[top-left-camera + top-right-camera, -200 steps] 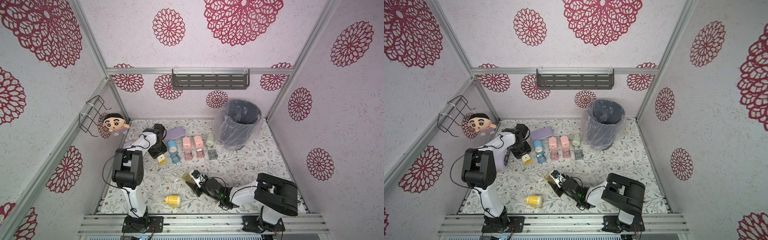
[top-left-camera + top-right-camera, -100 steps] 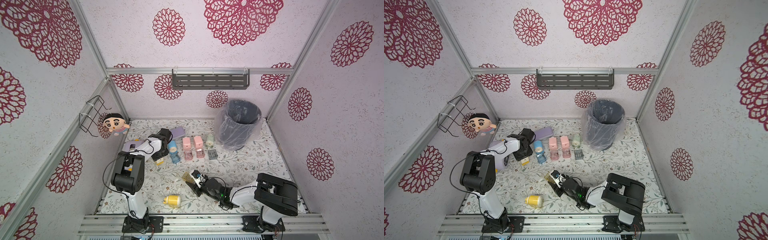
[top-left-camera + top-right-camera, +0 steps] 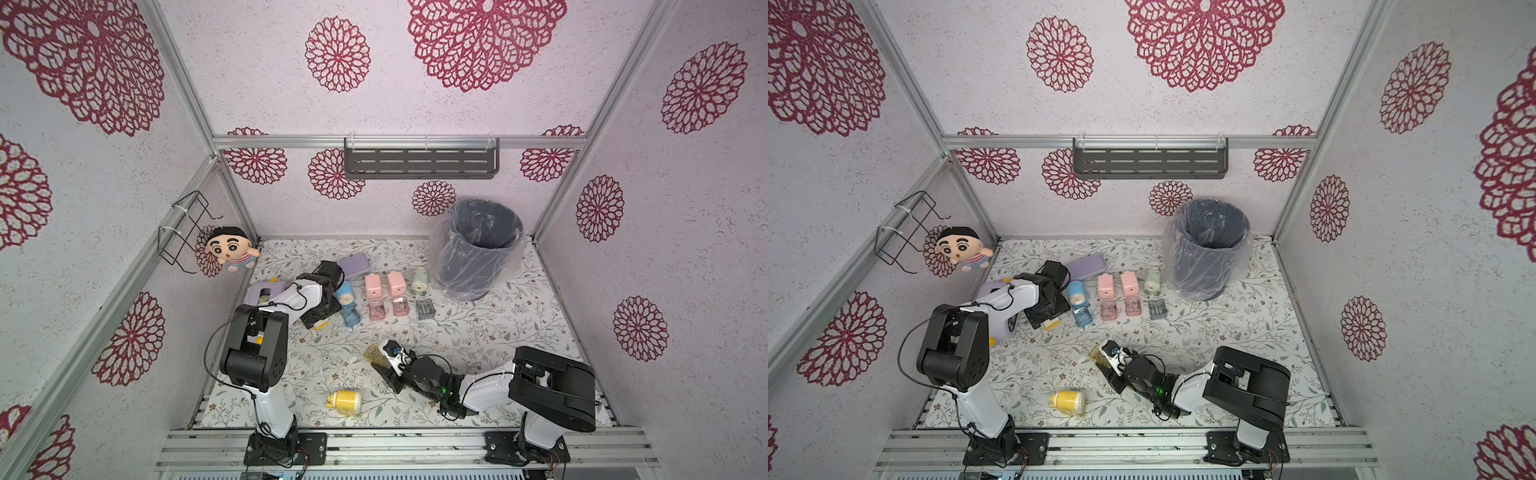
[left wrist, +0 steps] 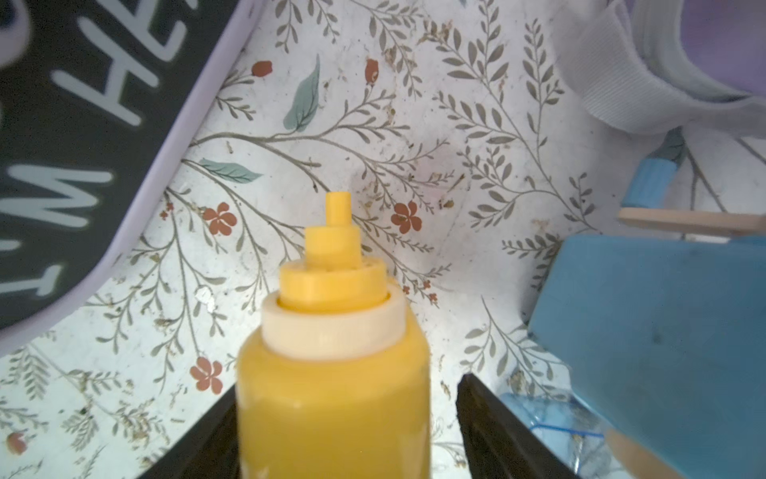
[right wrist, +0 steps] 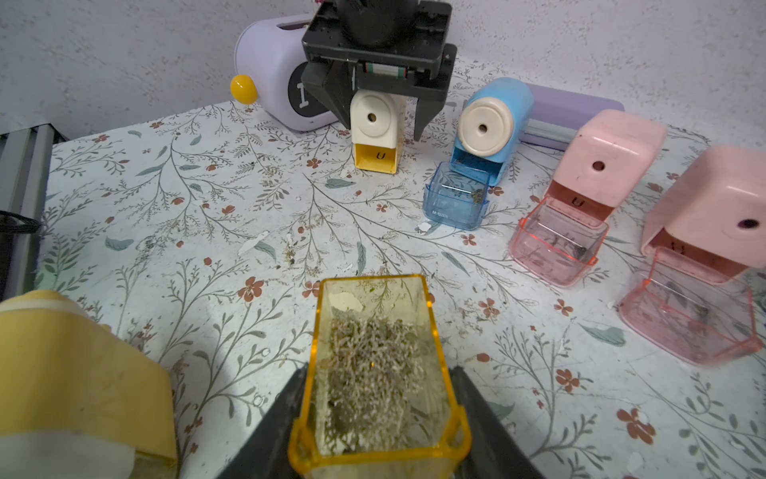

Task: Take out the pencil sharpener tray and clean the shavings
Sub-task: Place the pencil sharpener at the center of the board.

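One floral mat, rosette walls | left gripper parted astride upright yellow sharpener | right gripper clamping tray of shavings

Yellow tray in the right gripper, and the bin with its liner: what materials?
Yellow tray: looks like rigid translucent amber plastic, glossy; the shavings and the floral tabletop show through its walls. Bin: likely moulded plastic, dark grey, matte. Liner: thin clear plastic film, crinkled with shiny highlights.

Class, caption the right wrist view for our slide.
Right pincer grips the amber tray of shavings before a row of sharpeners.
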Action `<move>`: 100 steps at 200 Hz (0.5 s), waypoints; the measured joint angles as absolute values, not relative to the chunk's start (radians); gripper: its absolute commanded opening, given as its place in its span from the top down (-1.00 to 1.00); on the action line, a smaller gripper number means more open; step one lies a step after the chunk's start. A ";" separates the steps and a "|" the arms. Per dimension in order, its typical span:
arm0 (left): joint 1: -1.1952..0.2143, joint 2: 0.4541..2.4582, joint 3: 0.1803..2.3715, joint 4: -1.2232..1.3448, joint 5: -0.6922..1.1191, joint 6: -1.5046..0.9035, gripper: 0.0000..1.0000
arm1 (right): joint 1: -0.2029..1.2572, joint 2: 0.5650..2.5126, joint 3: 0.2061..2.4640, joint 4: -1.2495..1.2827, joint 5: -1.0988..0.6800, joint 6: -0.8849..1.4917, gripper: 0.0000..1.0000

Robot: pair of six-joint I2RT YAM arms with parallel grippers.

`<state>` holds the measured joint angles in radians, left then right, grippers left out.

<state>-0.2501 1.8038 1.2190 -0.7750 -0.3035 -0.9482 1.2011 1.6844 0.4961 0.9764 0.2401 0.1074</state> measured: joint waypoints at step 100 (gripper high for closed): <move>-0.353 1.431 1.204 -0.814 -0.260 -0.930 -0.95 | 1.201 1.613 0.490 0.962 0.260 0.108 0.34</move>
<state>-0.3534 1.4311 1.2037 -0.8139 -0.2604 -0.9302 1.2011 1.6127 0.4904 0.9619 0.2600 0.1081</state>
